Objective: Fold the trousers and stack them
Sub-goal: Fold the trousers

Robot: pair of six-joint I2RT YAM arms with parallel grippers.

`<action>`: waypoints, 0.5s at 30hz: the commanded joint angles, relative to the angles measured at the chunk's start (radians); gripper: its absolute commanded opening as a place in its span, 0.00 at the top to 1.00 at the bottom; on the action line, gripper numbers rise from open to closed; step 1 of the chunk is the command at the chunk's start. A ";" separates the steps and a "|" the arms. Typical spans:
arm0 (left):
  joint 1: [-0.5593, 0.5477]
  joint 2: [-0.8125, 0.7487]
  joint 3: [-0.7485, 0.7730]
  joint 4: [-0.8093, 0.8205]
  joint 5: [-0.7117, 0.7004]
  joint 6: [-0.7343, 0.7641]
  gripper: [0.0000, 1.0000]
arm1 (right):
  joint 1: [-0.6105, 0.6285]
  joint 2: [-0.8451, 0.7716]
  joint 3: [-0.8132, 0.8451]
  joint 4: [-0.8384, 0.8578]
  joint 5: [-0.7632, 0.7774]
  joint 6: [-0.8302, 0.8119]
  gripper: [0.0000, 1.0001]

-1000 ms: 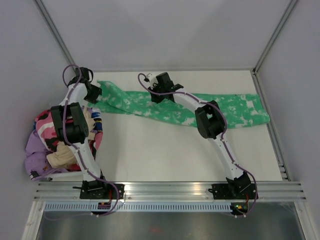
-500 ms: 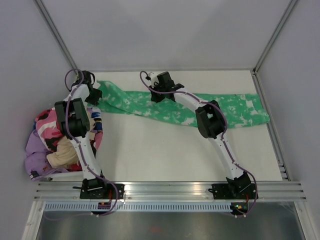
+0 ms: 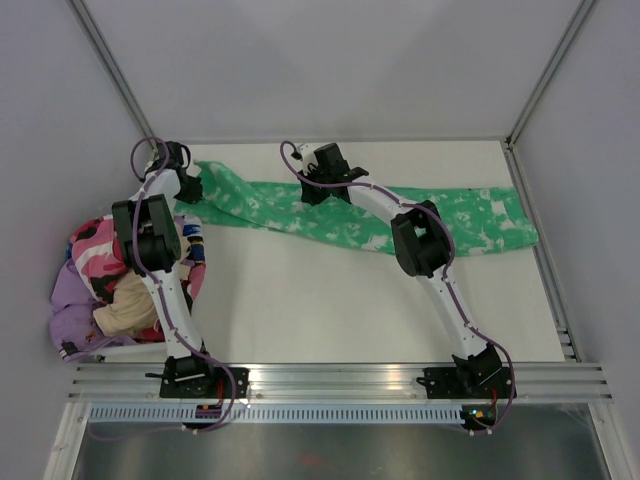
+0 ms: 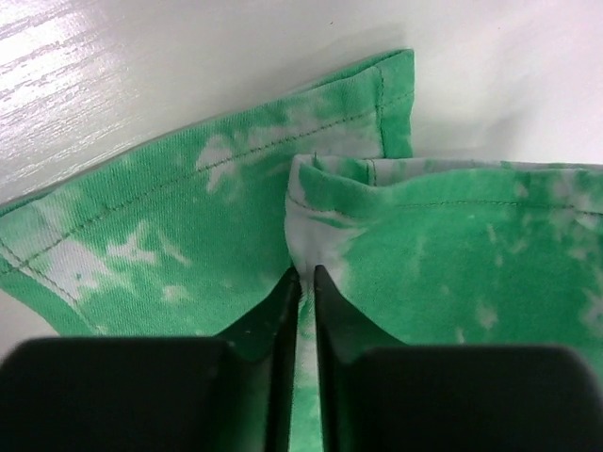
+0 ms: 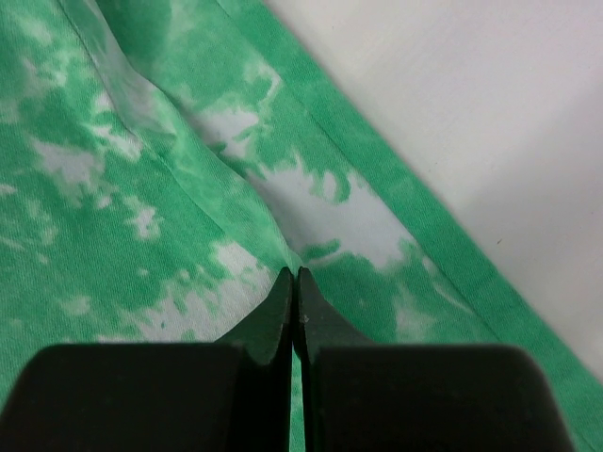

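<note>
The trousers (image 3: 470, 215), bright green with white mottling, lie stretched left to right across the far part of the table. My left gripper (image 3: 193, 188) is at their left end. In the left wrist view it (image 4: 301, 278) is pinched on a raised fold of the cloth (image 4: 452, 245) just behind the two hemmed leg ends. My right gripper (image 3: 312, 193) sits on the trousers' middle. The right wrist view shows it (image 5: 294, 275) shut, with a ridge of green fabric (image 5: 113, 188) nipped at its tips near the cloth's edge.
A heap of other clothes (image 3: 110, 285), pink, purple and beige, lies at the table's left edge beside the left arm. Bare white tabletop (image 3: 320, 300) spreads in front of the trousers. Grey walls and metal posts (image 3: 110, 70) close the back and sides.
The left gripper has closed from open onto the fold at the trousers' left end, and its arm has shifted slightly. The right gripper has stayed fully shut on the cloth.
</note>
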 commanded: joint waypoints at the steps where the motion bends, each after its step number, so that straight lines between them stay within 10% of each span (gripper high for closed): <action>1: 0.005 0.024 0.027 0.046 0.002 -0.016 0.86 | 0.010 -0.050 0.015 0.072 -0.019 0.025 1.00; 15: 0.005 -0.176 -0.066 0.082 -0.067 0.033 0.98 | -0.022 -0.087 0.065 0.139 0.083 0.177 1.00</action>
